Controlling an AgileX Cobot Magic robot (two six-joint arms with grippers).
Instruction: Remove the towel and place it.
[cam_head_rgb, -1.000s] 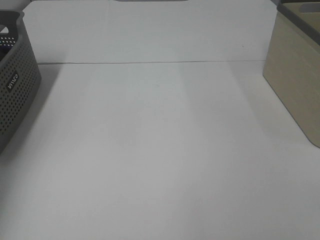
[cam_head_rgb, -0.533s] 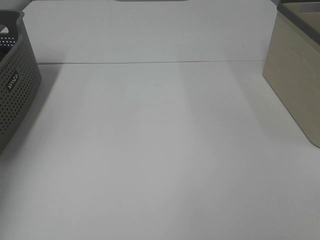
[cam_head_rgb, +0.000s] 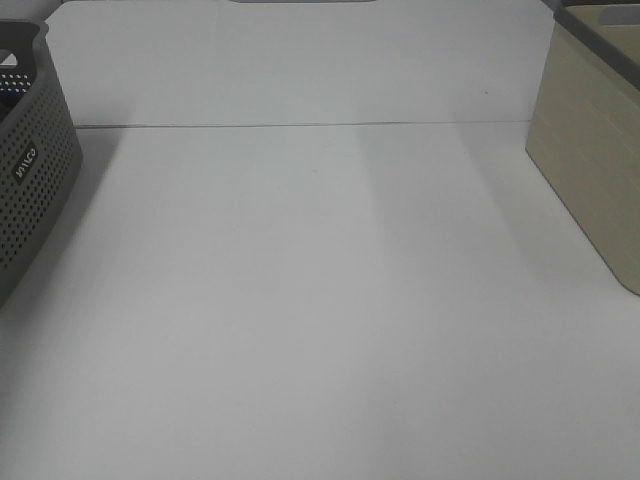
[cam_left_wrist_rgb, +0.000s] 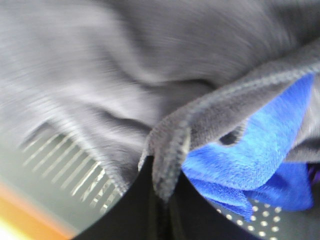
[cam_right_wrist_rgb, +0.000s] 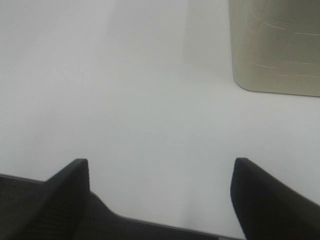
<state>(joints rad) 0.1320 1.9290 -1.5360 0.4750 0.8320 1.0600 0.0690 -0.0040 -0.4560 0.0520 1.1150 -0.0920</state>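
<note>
Left claw tight, right claw wide.

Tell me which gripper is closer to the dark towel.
Left. The left gripper is on the towel, jaws closed on a fold of it. The right gripper hangs open above the white table near the beige basket, with no towel in its view.

Flat white matte table top, w/ thin dark seam line running side to side across its far part. Dark grey perforated plastic basket stands on it at left edge; beige rectangular bin w/ faint horizontal lines stands at right edge, the 2 well apart
</note>
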